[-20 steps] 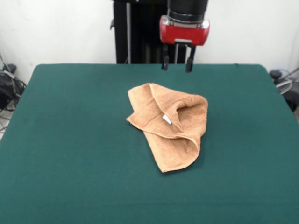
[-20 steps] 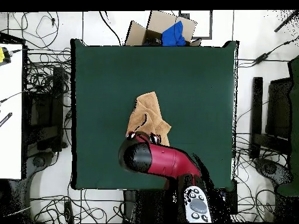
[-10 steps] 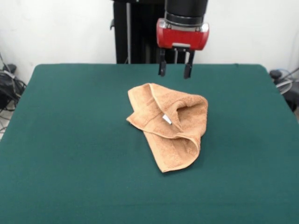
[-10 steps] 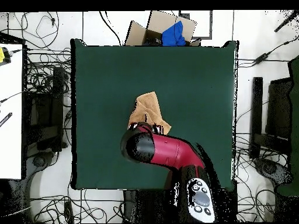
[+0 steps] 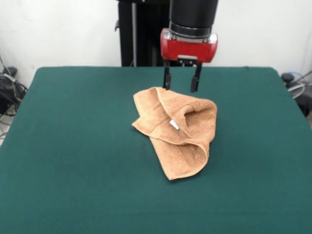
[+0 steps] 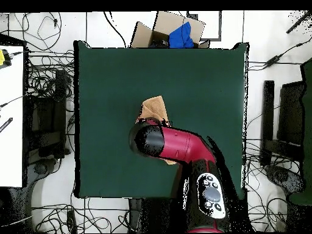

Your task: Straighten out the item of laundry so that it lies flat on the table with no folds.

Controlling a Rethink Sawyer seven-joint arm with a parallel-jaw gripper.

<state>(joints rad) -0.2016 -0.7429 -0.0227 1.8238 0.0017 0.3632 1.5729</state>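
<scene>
The orange-tan towel [image 5: 175,129] lies crumpled and folded over itself in the middle of the green table [image 5: 73,146]. A small white tag [image 5: 174,125] shows near its middle. My gripper [image 5: 181,84] is open and hangs high over the middle of the towel. In the overhead view the red arm [image 6: 183,149] covers most of the towel [image 6: 155,108], and only one end of it shows.
A cardboard box [image 6: 173,33] with blue cloth in it sits past one table edge in the overhead view. Cables lie on the floor all around. The black pedestal [image 5: 141,34] stands behind the table's far edge.
My gripper has come forward high over the towel, from its far part to its middle. The towel has not moved.
</scene>
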